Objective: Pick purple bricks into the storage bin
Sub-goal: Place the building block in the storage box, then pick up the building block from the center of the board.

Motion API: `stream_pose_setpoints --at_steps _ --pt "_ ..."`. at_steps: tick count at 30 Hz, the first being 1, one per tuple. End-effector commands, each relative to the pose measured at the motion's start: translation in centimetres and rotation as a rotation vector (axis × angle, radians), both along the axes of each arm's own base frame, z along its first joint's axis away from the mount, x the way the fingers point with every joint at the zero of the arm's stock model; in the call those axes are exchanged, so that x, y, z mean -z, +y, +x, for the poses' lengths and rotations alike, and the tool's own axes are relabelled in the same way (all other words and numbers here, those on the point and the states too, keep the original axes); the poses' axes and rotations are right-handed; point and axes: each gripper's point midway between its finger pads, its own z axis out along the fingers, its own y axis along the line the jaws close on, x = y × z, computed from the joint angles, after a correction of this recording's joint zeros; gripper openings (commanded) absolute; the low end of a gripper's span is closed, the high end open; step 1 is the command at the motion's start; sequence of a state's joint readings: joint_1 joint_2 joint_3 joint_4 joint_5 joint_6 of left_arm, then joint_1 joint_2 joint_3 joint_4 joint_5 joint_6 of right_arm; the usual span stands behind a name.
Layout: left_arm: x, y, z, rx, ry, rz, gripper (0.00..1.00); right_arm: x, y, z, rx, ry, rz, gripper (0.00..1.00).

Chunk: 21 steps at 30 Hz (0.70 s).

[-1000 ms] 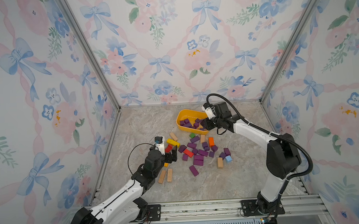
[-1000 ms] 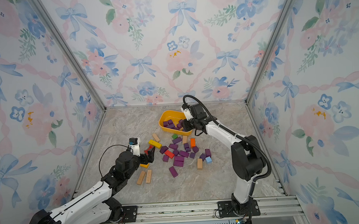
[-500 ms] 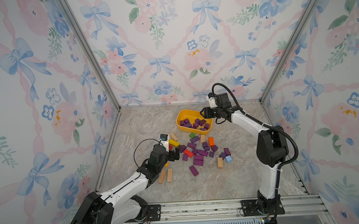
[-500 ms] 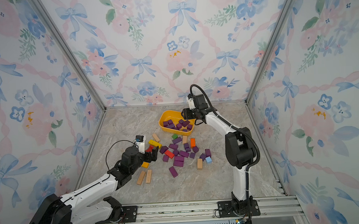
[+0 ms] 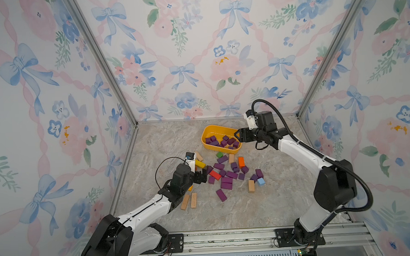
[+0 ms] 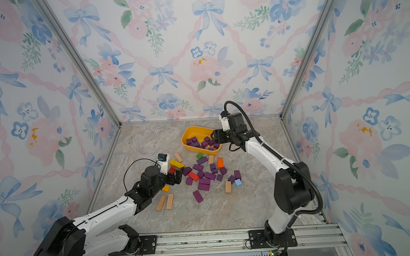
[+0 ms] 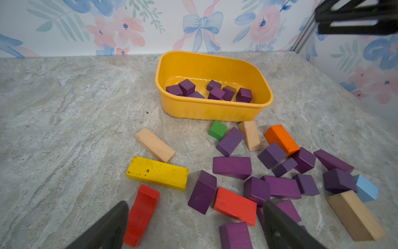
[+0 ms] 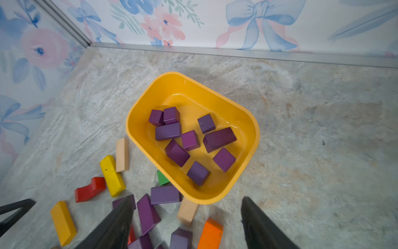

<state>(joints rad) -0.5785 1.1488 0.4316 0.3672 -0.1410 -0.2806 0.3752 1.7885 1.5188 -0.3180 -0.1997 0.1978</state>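
Note:
The yellow storage bin [image 5: 208, 130] [image 6: 187, 134] [image 7: 204, 110] [image 8: 206, 197] stands at the back of the table with several purple bricks [image 8: 219, 139] [image 7: 187, 86] inside. More purple bricks [image 5: 226, 179] [image 6: 203, 181] [image 7: 232, 167] lie scattered in front of it. My right gripper [image 5: 237, 135] [image 8: 187, 198] hovers at the bin's right end, open and empty. My left gripper [image 5: 203, 175] [image 7: 195, 207] is low at the pile's left edge, open, holding nothing. A purple wedge brick [image 7: 203, 191] and a red block [image 7: 235, 205] lie just ahead between its fingers.
Among the purple ones lie a yellow bar [image 7: 157, 172], a curved red block [image 7: 142, 211], an orange block [image 7: 281, 139], a green cube [image 7: 217, 130] and a light blue block [image 5: 260, 181]. Two tan bars [image 5: 188, 201] lie beside the left arm. Walls enclose three sides.
My right gripper has risen a little at the bin's right end and its jaws have spread apart. My left gripper has barely moved at the pile's left edge, still open.

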Motion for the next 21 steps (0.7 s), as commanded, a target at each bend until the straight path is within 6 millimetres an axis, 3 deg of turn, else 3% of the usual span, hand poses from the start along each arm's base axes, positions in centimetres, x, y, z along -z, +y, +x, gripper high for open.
stream_pose_setpoints --at_steps 1,7,15,21 --pt "0.2 -0.2 0.6 0.009 0.004 0.031 0.98 -0.5 -0.8 -3.9 -0.013 0.050 -0.003 0.82" --pt "0.8 -0.7 0.4 0.027 0.037 0.024 0.98 -2.9 -4.2 -9.2 0.022 -0.002 -0.025 1.00" --pt "1.2 -1.7 0.2 0.051 0.096 0.014 0.98 -3.5 -6.3 -13.5 0.028 -0.031 0.017 0.97" --pt "1.5 -3.2 -0.1 0.096 0.132 0.026 0.98 -3.8 -5.7 -15.7 -0.046 -0.039 0.099 0.97"
